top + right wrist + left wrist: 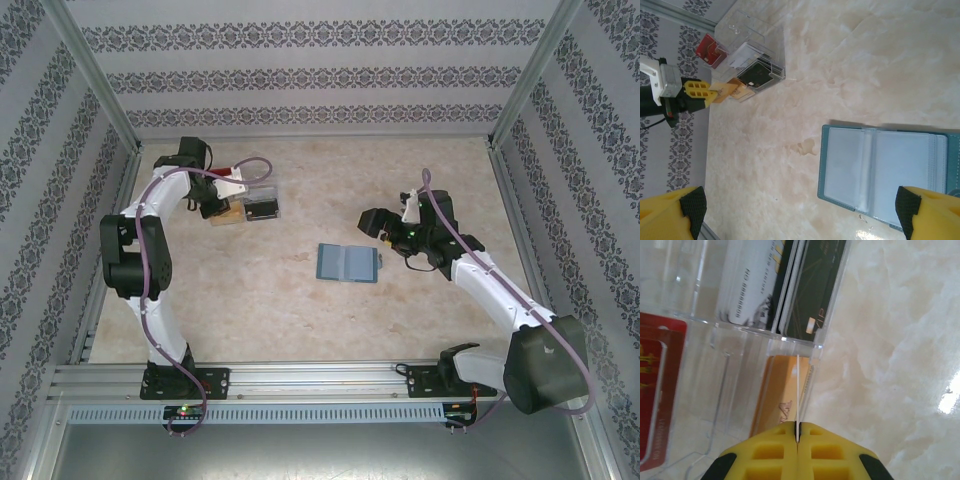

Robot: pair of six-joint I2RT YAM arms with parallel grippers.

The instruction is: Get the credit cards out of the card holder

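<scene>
The blue-grey card holder (348, 263) lies open and flat mid-table, and its clear sleeves (880, 167) look empty. My right gripper (800, 220) hovers open just beside its right end, one yellow finger (675, 212) on each side of the view. At the back left, my left gripper (798, 426) is shut on a tan-orange credit card (721, 90), seen edge-on as a thin white line (798, 390). It holds the card upright over the near end of a clear tray (262, 195). Another orange card (772, 400) lies in the compartment below it.
The clear compartment tray (747, 27) also holds a red card (655, 390), a white card (747, 285) and a black card (815, 290). Patterned walls close in the table on three sides. Bare marble tabletop (300, 320) stretches between the tray, the holder and the near rail.
</scene>
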